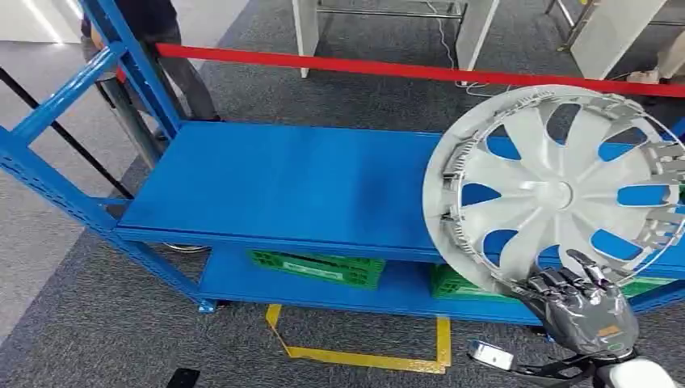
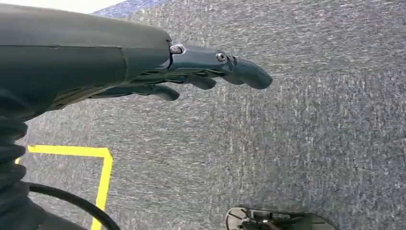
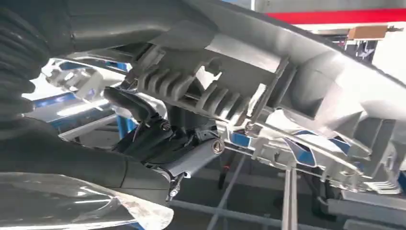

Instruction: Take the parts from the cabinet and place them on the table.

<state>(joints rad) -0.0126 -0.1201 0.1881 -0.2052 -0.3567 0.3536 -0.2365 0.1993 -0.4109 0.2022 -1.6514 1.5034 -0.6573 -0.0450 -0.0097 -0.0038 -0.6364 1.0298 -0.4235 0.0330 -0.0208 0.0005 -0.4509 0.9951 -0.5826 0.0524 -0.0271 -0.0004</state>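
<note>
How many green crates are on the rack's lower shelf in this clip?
2. One green crate sits near the middle of the lower shelf; the other green crate is further right, partly behind the wheel cover that the right hand holds. More may be hidden there.

A: You get even, bright overhead light in the head view; the blue shelf (image 1: 283, 182) shows a soft pale sheen, not hard glare.

B: And the wrist views?

A: Your left wrist view is sharp on the grey carpet (image 2: 287, 143), though the left hand (image 2: 191, 72) close to the lens looks dark and soft. In your right wrist view the hubcap (image 3: 287, 86) is blurred, with blown-out white patches behind it.
</note>
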